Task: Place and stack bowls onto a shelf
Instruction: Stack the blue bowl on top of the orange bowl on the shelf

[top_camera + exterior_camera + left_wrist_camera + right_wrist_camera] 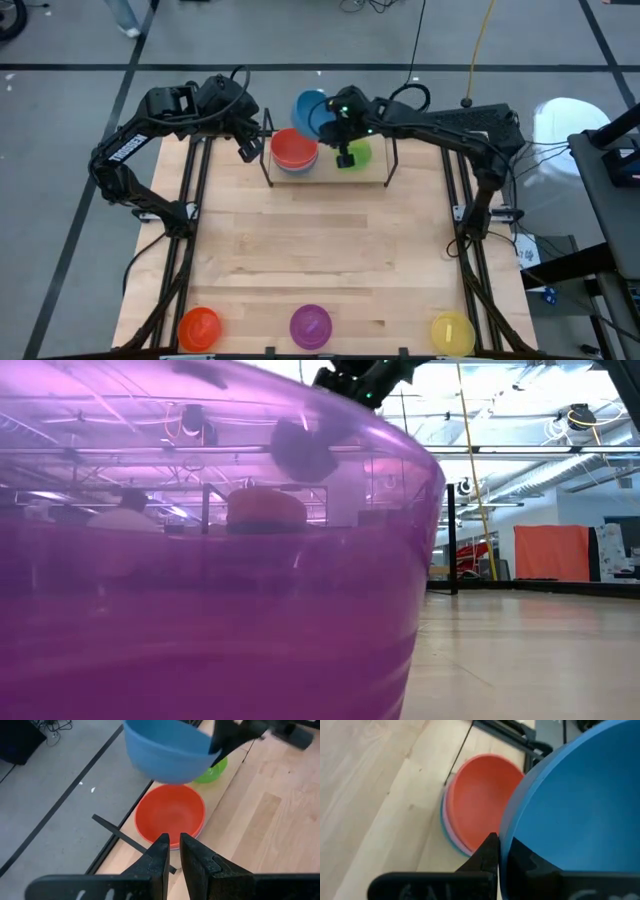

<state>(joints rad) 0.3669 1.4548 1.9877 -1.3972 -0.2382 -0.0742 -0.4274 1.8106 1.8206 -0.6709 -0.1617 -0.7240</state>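
1. Bowls are spread over two places: a red bowl (294, 148) tops a short stack on the shelf (375, 175), with pink and bluish rims showing beneath it in the right wrist view, and a green bowl (358, 153) sits just beside that stack.
2. A blue bowl (311, 110) is held tilted in the air by the right end effector (335, 122), whose fingers are clamped over the rim.
3. The deciding relation: the blue bowl is seen above and slightly beyond the red stack, toward the far edge of the shelf, so the coming move is judged to be a short descent onto that stack.
4. The left end effector (250, 148) hovers near the stack's left side, its fingers nearly together and empty.
5. An orange bowl (198, 327), a purple bowl (311, 325) and a yellow bowl (452, 333) wait along the near edge of the bench (330, 250).
6. The low view is largely blocked by the purple bowl, so the stack's height probably cannot be confirmed there.
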